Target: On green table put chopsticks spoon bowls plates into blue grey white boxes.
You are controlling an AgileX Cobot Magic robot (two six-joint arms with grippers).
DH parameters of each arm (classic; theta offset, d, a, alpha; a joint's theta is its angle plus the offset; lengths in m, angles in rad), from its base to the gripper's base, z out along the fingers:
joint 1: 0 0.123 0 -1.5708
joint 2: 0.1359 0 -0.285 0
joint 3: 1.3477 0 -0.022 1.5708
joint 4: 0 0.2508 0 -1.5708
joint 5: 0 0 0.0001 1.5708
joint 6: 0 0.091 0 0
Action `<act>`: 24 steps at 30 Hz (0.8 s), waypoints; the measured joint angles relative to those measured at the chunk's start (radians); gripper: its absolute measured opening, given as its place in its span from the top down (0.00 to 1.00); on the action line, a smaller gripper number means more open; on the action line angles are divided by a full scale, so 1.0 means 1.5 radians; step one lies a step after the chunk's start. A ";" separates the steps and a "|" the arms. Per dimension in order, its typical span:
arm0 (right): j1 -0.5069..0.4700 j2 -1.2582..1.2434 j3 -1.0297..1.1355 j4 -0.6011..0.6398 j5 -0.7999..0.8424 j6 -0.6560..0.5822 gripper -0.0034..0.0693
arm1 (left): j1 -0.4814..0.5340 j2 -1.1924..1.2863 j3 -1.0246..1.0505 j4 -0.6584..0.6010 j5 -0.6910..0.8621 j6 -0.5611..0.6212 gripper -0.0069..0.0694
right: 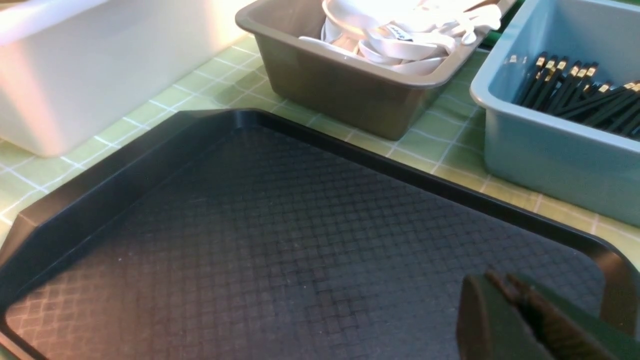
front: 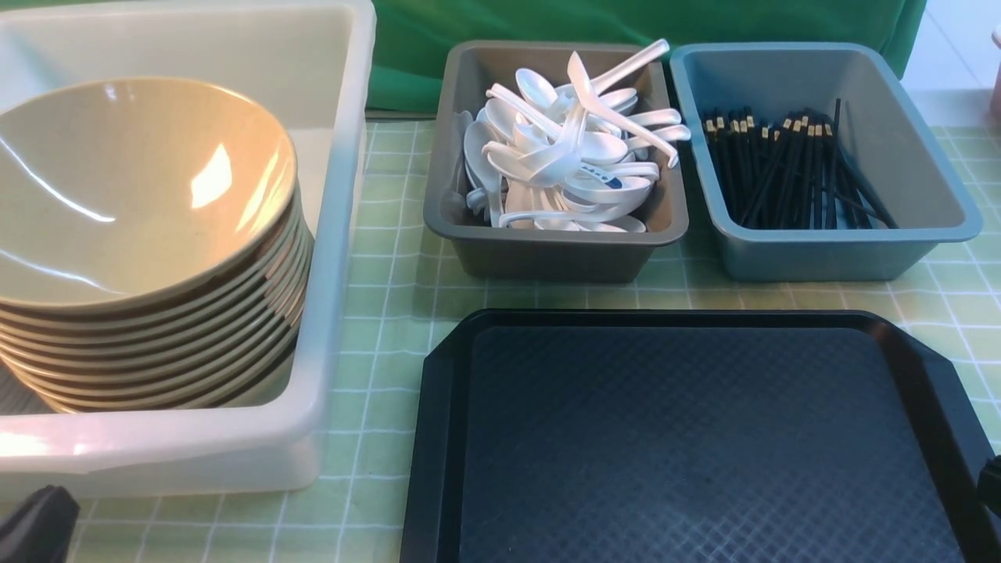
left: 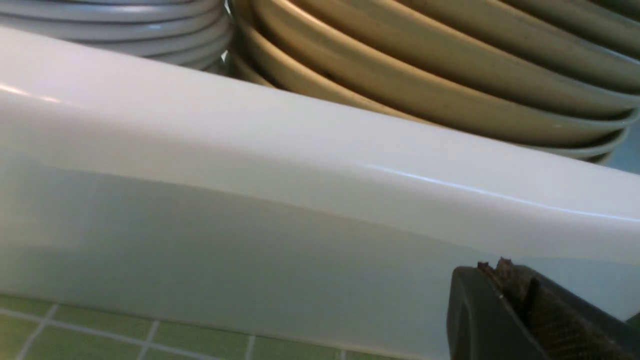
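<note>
A stack of beige bowls (front: 141,234) sits in the white box (front: 336,258) at the left; they also show in the left wrist view (left: 425,75), beside stacked grey plates (left: 125,25). White spoons (front: 571,148) fill the grey box (front: 547,258). Black chopsticks (front: 790,168) lie in the blue box (front: 829,258). My left gripper (left: 492,267) is shut and empty, close to the white box's front wall (left: 250,240); it also shows in the front view (front: 35,520). My right gripper (right: 500,280) is shut and empty over the black tray (right: 280,240).
The black tray (front: 704,438) lies empty at front centre-right on the green checked tablecloth (front: 383,313). A green curtain (front: 626,19) hangs behind the boxes. A sliver of my right arm (front: 992,485) shows at the right edge.
</note>
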 joint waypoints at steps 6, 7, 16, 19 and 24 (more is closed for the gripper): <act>0.000 0.000 0.000 0.000 0.000 0.000 0.89 | 0.000 0.000 0.000 0.000 0.000 0.000 0.91; 0.000 0.000 0.000 0.000 0.000 0.000 0.89 | 0.000 0.000 0.000 0.000 0.000 0.000 0.91; -0.016 -0.001 0.000 0.000 0.000 0.000 0.87 | 0.000 0.000 0.000 0.000 0.000 0.000 0.91; -0.108 -0.010 0.000 0.000 0.000 -0.009 0.87 | 0.000 0.000 0.000 0.000 0.000 0.000 0.91; -0.304 -0.025 0.004 -0.008 0.023 -0.016 0.86 | 0.000 0.000 0.000 0.000 0.000 0.000 0.91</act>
